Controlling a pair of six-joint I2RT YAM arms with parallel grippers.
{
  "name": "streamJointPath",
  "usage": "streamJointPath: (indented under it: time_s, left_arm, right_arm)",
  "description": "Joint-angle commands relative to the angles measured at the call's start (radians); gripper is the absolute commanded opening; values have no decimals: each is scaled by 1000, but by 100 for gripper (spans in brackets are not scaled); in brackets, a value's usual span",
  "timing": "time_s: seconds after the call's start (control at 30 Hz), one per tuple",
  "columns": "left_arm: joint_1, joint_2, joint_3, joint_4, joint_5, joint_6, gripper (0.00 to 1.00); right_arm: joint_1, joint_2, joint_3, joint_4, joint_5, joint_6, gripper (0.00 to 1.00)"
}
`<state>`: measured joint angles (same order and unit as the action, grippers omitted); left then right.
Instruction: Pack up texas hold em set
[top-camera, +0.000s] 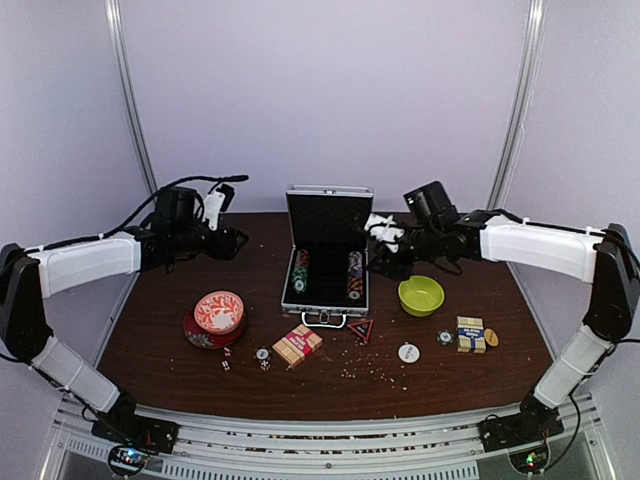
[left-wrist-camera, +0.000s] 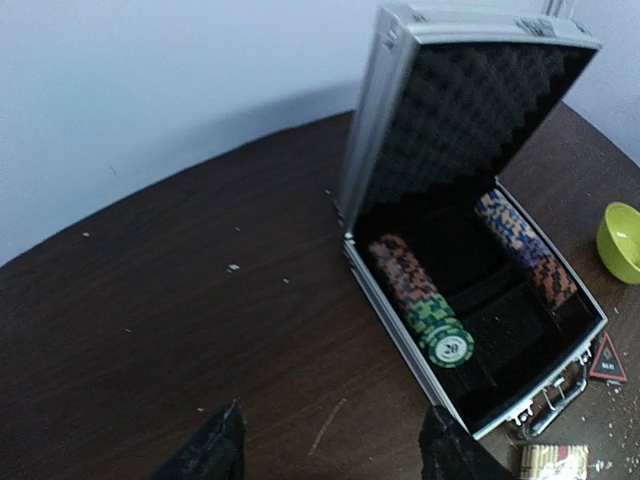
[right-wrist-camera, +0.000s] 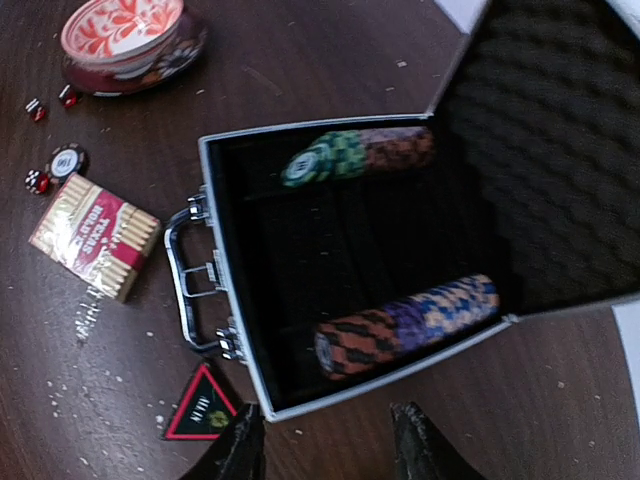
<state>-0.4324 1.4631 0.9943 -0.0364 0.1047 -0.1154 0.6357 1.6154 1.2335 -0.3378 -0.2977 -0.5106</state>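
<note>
The silver case (top-camera: 325, 305) stands open mid-table, lid up, with two rows of striped chips (top-camera: 299, 270) (top-camera: 354, 274) inside. It also shows in the left wrist view (left-wrist-camera: 400, 330) and the right wrist view (right-wrist-camera: 225, 290). One tan card deck (top-camera: 297, 344) lies in front of the case, also seen in the right wrist view (right-wrist-camera: 93, 236). A second deck (top-camera: 471, 334) lies at the right. A triangular button (top-camera: 361, 330), round buttons (top-camera: 408, 352) and dice (top-camera: 226, 364) lie loose. My left gripper (top-camera: 232, 243) is open and empty left of the case. My right gripper (top-camera: 383, 262) is open and empty beside the case's right wall.
A red-and-white floral bowl on a round dark red dish sits front left. A lime-green bowl (top-camera: 421, 295) sits right of the case. Crumbs are scattered over the front of the brown table (top-camera: 160, 340).
</note>
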Motion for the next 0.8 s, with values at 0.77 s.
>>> streamJointPath:
  time_s: [0.77]
  left_arm:
    - [-30, 34, 83, -79, 75, -40, 62]
  right_arm:
    - [185, 523, 434, -257, 15, 5, 48]
